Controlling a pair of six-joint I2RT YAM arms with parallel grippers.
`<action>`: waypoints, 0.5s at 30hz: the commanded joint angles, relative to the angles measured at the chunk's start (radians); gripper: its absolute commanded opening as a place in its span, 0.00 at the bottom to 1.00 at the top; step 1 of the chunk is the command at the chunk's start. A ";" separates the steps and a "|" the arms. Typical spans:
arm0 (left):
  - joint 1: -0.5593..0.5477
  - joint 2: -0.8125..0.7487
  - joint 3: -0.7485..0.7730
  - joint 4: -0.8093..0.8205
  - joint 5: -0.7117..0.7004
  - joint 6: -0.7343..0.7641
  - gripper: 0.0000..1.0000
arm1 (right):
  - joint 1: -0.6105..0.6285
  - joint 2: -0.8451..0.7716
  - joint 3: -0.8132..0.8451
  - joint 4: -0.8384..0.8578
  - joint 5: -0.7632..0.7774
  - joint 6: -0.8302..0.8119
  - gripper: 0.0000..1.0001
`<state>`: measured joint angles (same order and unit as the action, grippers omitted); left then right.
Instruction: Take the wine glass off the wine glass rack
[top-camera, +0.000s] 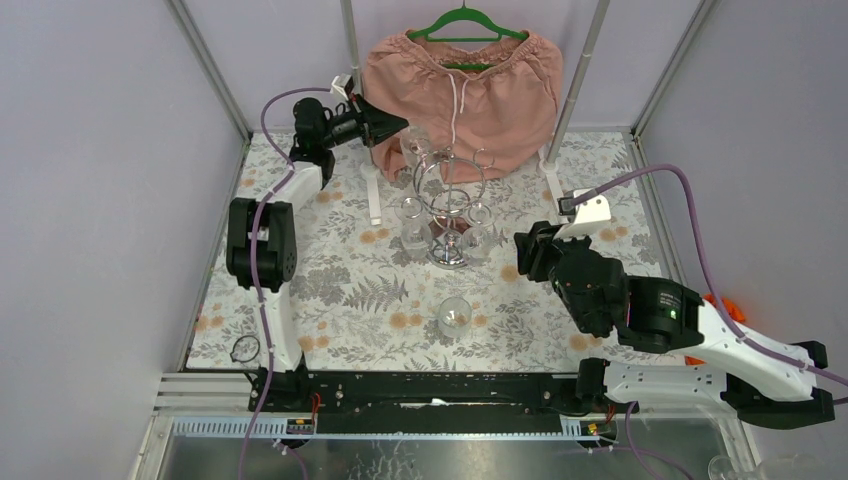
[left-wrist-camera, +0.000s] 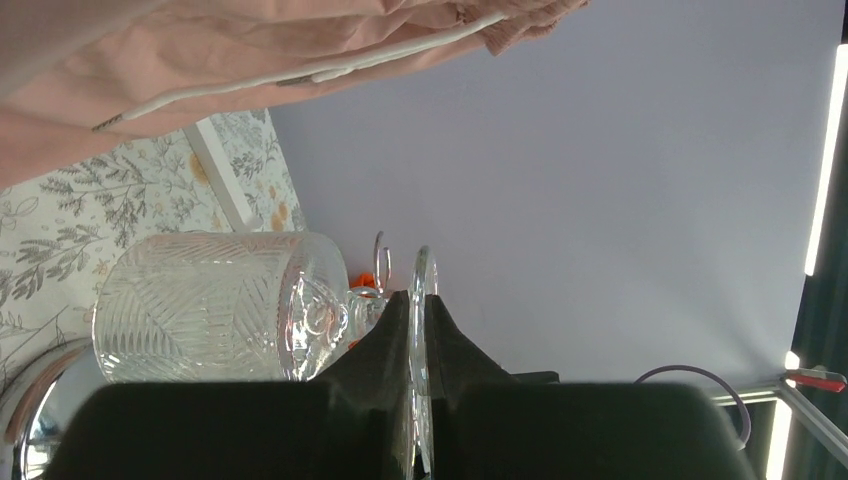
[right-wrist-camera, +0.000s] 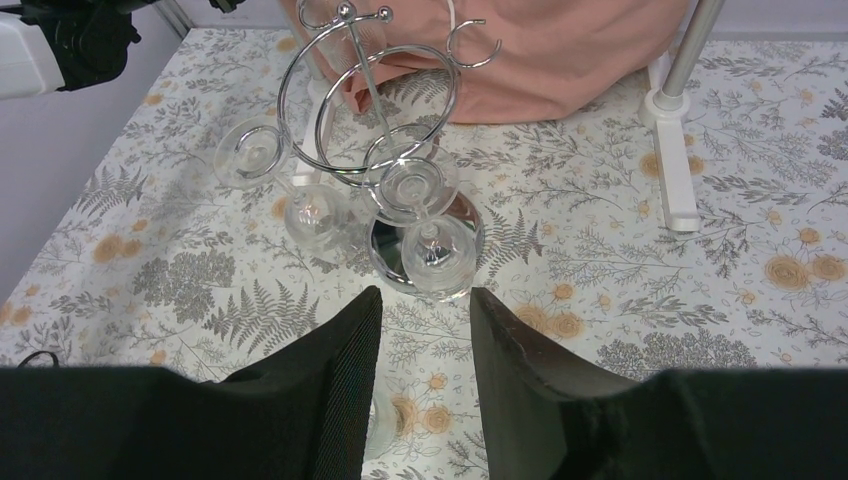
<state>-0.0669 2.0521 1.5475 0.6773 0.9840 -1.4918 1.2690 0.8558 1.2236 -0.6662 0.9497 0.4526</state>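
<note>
Wine glass (left-wrist-camera: 210, 310): cut-pattern bowl, upside down at the rack's (top-camera: 449, 190) back-left, close against the upper wire arms. Whether its foot is hooked in a loop cannot be told. Left tool (left-wrist-camera: 418, 305): clamped tight on the thin foot disc of this glass, one finger on each face. Right tool (right-wrist-camera: 425, 310): fingers parted, nothing held, at the rack's front-right and pointing at its base. Two more glasses (right-wrist-camera: 425, 245) hang bowl-down from the rack. A loose glass (top-camera: 455, 316) stands on the table (top-camera: 340, 290) in front of the rack. Pink shorts (top-camera: 460, 90) hang behind the rack.
</note>
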 joint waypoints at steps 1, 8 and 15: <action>0.009 0.018 0.067 0.031 -0.004 -0.020 0.00 | 0.001 0.006 -0.011 0.039 0.011 0.026 0.46; 0.017 -0.018 0.044 0.033 -0.011 -0.016 0.00 | -0.003 0.017 -0.020 0.051 0.009 0.026 0.48; 0.038 -0.111 0.049 0.069 -0.016 -0.038 0.00 | -0.017 0.030 -0.032 0.074 -0.033 0.033 0.48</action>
<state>-0.0494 2.0377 1.5715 0.6727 0.9798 -1.4940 1.2606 0.8803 1.1957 -0.6434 0.9310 0.4610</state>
